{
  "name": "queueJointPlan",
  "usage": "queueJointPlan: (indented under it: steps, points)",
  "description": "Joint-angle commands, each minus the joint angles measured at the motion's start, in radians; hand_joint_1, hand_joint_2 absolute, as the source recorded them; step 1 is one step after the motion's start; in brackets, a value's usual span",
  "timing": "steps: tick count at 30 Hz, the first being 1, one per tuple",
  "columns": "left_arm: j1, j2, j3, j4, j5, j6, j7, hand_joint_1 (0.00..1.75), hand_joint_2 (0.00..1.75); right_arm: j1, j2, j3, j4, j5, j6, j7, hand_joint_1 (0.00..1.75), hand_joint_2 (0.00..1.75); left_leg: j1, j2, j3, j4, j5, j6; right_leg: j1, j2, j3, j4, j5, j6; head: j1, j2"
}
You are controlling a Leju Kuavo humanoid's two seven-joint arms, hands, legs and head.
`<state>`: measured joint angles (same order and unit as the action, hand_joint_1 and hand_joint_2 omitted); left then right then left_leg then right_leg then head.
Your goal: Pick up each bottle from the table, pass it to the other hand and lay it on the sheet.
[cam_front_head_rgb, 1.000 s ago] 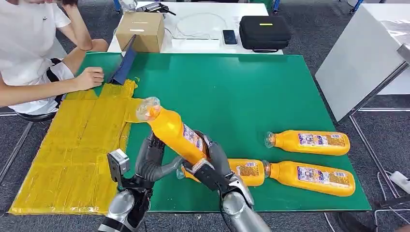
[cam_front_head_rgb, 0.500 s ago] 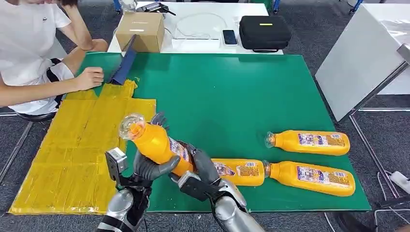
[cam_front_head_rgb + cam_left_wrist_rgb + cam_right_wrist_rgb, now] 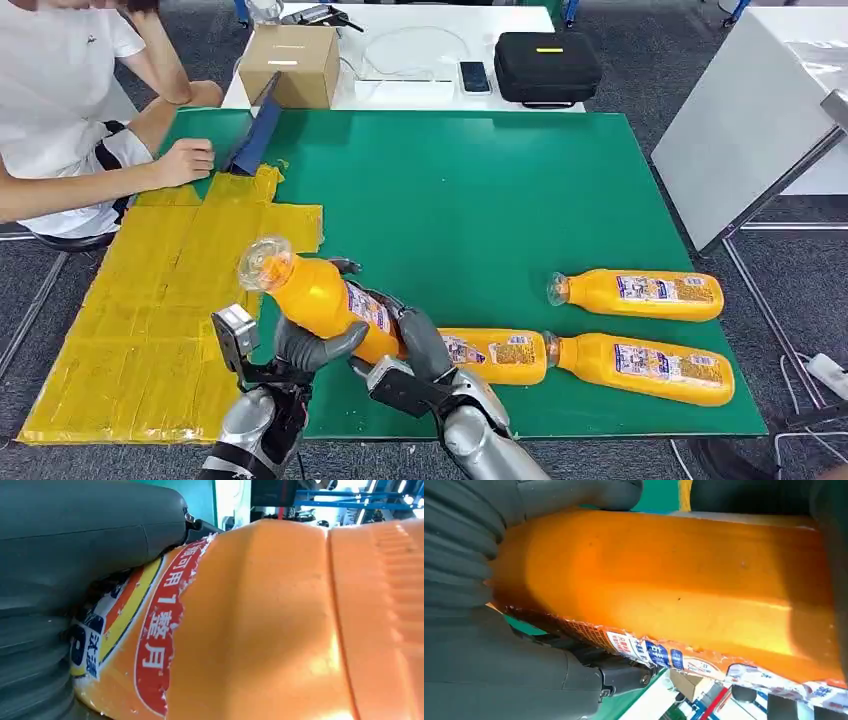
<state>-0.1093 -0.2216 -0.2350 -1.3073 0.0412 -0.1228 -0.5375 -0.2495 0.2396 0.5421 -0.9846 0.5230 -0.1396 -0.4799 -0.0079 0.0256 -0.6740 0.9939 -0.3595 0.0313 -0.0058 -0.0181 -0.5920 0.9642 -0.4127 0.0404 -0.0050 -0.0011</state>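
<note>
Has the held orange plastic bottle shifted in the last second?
Yes. The orange plastic bottle, held by both robot hands, moved left and down; its clear cap now overlaps the yellow sheet's edge.

I see the bench (image 3: 480, 190) ahead of me, with the sheet (image 3: 160, 300) covering its left side. Near the front edge, the left robot hand (image 3: 310, 340) and right robot hand (image 3: 420, 350) both grip the raised bottle (image 3: 320, 298), its neck tilted left over the sheet's right border. Three bottles lie on the bench to the right: one (image 3: 500, 355) just right of my right robot hand, one (image 3: 645, 368) further right, one (image 3: 640, 294) behind that. A person (image 3: 70, 120) sits at the far left corner. Behind the bench, a box (image 3: 290, 62) and case (image 3: 546, 65).
</note>
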Motion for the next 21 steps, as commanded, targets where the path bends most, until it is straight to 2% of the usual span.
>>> queueJointPlan:
  steps: [1, 5, 6, 7, 10, 11, 16, 17, 18, 19, 21]
  points:
    - [-0.059, 0.005, 0.01, 0.06, 0.004, 0.007, 0.007, 1.75, 1.75, -0.014, -0.022, 0.065, 0.011, 0.007, -0.002, -0.011, 1.75, 1.75, 0.001, -0.003, 0.004, 0.0, -0.002, -0.002, 0.0, 0.0, 0.005, 0.0, -0.002, -0.001, 0.0, 0.0]
    - [-0.062, 0.015, 0.016, 0.031, 0.007, 0.012, 0.006, 1.75, 1.75, -0.007, -0.026, 0.045, -0.019, -0.005, -0.023, -0.015, 1.75, 1.75, 0.001, -0.003, 0.005, 0.0, -0.002, -0.003, 0.0, 0.0, 0.005, 0.0, -0.002, -0.001, 0.0, 0.0]
    - [-0.062, 0.019, 0.015, 0.015, 0.001, 0.016, 0.002, 1.75, 1.75, -0.001, -0.028, 0.029, -0.046, -0.015, -0.037, -0.02, 1.08, 1.75, 0.001, -0.003, 0.003, 0.0, -0.001, -0.002, 0.0, -0.001, 0.003, 0.0, -0.001, -0.001, 0.0, 0.0]
    - [-0.06, 0.026, 0.01, -0.001, -0.014, 0.025, -0.004, 1.75, 1.75, 0.006, -0.033, 0.012, -0.081, -0.023, -0.052, -0.021, 0.0, 1.75, 0.001, -0.004, 0.005, 0.001, -0.002, -0.003, 0.0, 0.0, 0.005, 0.001, -0.003, -0.001, 0.0, 0.0]
    - [-0.061, 0.046, 0.008, -0.051, -0.071, 0.067, -0.009, 1.75, 1.75, 0.033, -0.052, -0.051, -0.208, -0.073, -0.054, -0.017, 0.0, 1.75, 0.0, -0.003, 0.002, 0.001, -0.001, -0.002, 0.0, -0.001, 0.002, 0.001, -0.001, -0.001, 0.0, 0.0]
    - [-0.067, 0.057, 0.017, -0.074, -0.145, 0.145, -0.025, 1.75, 1.75, 0.047, -0.054, -0.079, -0.261, -0.083, -0.057, -0.009, 0.0, 1.75, 0.001, -0.004, 0.004, 0.002, -0.002, -0.003, 0.0, 0.0, 0.004, 0.002, -0.003, -0.001, 0.0, 0.0]
    - [-0.073, 0.064, 0.03, -0.081, -0.144, 0.141, -0.021, 1.75, 1.75, 0.056, -0.058, -0.086, -0.286, -0.086, -0.043, 0.005, 0.0, 1.75, 0.001, -0.003, 0.002, 0.0, -0.001, -0.002, 0.0, -0.001, 0.003, 0.0, -0.001, -0.001, 0.0, 0.0]
    - [-0.09, 0.064, 0.045, -0.069, -0.269, 0.291, -0.039, 1.75, 1.75, 0.049, -0.053, -0.09, -0.28, -0.101, -0.037, 0.0, 0.0, 0.0, 0.001, -0.004, 0.007, 0.001, -0.003, -0.003, 0.0, 0.0, 0.007, 0.001, -0.004, -0.002, 0.0, 0.0]
    - [-0.114, 0.075, 0.058, -0.052, -0.296, 0.322, -0.026, 1.75, 1.75, 0.048, -0.054, -0.093, -0.294, -0.104, -0.04, -0.005, 0.0, 0.0, 0.001, -0.002, 0.003, 0.0, -0.001, -0.002, 0.0, 0.0, 0.004, 0.0, -0.001, -0.001, 0.0, 0.0]
    - [-0.153, 0.092, 0.089, -0.014, -0.328, 0.359, -0.002, 1.75, 1.75, 0.052, -0.052, -0.1, -0.322, -0.119, -0.042, -0.007, 0.0, 1.75, 0.001, -0.003, 0.005, 0.001, -0.003, -0.003, 0.0, 0.0, 0.005, 0.002, -0.003, -0.002, 0.0, 0.0]
    - [-0.178, 0.098, 0.112, 0.015, -0.328, 0.343, -0.004, 1.75, 1.75, 0.055, -0.055, -0.1, -0.342, -0.125, -0.035, 0.004, 0.0, 1.75, 0.001, -0.003, 0.002, 0.0, 0.0, -0.002, 0.0, -0.001, 0.002, 0.001, -0.001, -0.001, 0.0, 0.0]
